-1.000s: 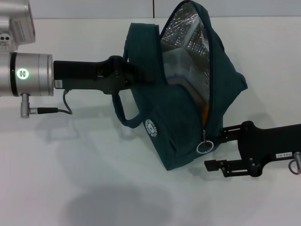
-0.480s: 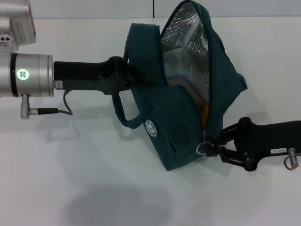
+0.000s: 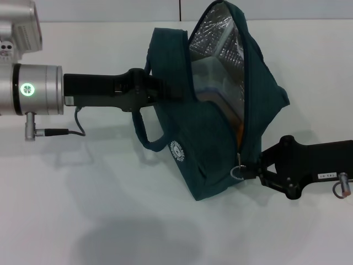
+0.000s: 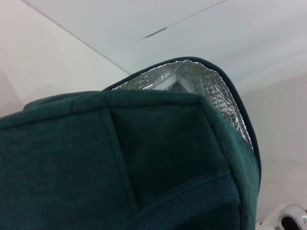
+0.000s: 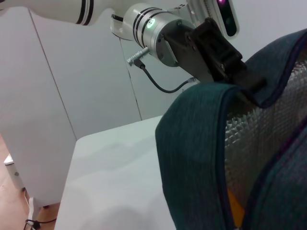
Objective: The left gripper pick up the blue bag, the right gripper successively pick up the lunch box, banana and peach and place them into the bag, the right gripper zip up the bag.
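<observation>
Right gripper [image 3: 246, 172], spread a second ago, has closed onto the zip ring [image 3: 237, 171] low on the bag [image 3: 212, 138], which the left gripper [image 3: 165, 91] pinches; zipping can start.

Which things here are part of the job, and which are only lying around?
Part of the job:
- blue bag, open, silver lining showing
- lunch box inside the bag
- banana, an orange sliver at the opening
- zipper pull
- left pincer holding the bag's side
- right pincer shut on the zipper pull

Just there:
- white table
- The peach is not visible.
</observation>
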